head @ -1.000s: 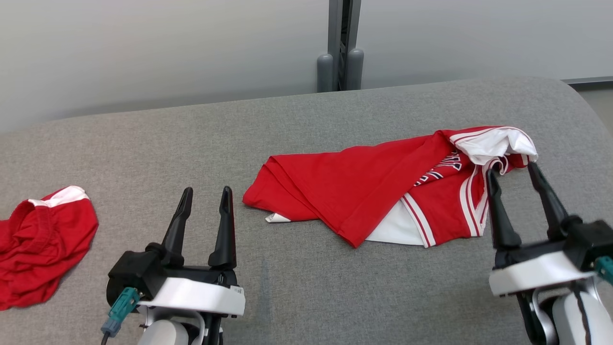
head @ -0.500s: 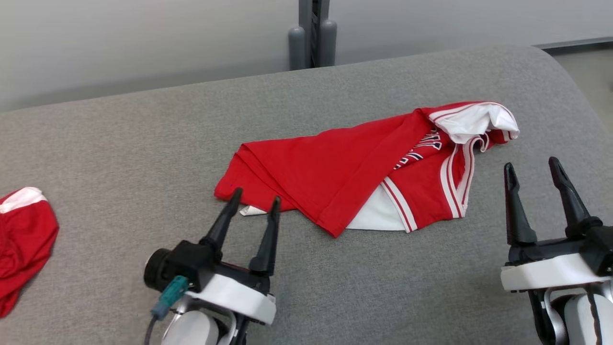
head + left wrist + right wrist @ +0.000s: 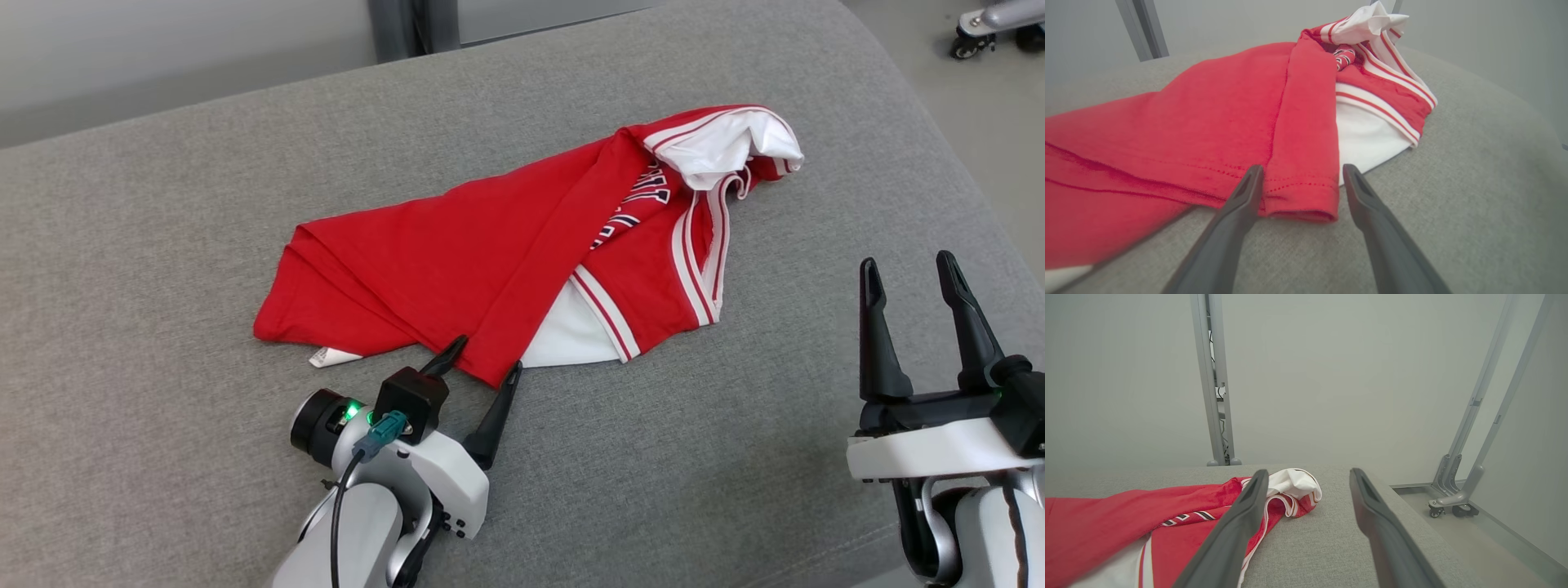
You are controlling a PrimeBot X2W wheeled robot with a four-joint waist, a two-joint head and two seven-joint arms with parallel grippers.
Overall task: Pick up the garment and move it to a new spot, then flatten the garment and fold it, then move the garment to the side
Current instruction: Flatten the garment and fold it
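Note:
The garment point(image 3: 457, 245), a red shirt with white stripes and white lining, lies crumpled and partly folded on the grey padded table point(image 3: 163, 245). My left gripper point(image 3: 487, 359) is open at its near red corner, one finger on each side of the hem. In the left wrist view that hemmed corner of the garment point(image 3: 1208, 122) sits between the tips of the left gripper point(image 3: 1302, 169), low on the table. My right gripper point(image 3: 906, 263) stands open and empty to the right of the garment, apart from it. In the right wrist view the right gripper point(image 3: 1308, 473) points past the garment point(image 3: 1106, 522).
The table's rounded right edge point(image 3: 963, 163) drops to the floor. A wheeled frame base point(image 3: 988, 24) stands on the floor at the far right, also seen as a wheeled frame base point(image 3: 1453, 498). A grey metal post point(image 3: 1212, 375) rises behind the table against a pale wall.
The head camera has swung right and down. My left gripper has advanced to the garment's near corner, still open. My right gripper has drawn back from the white collar end.

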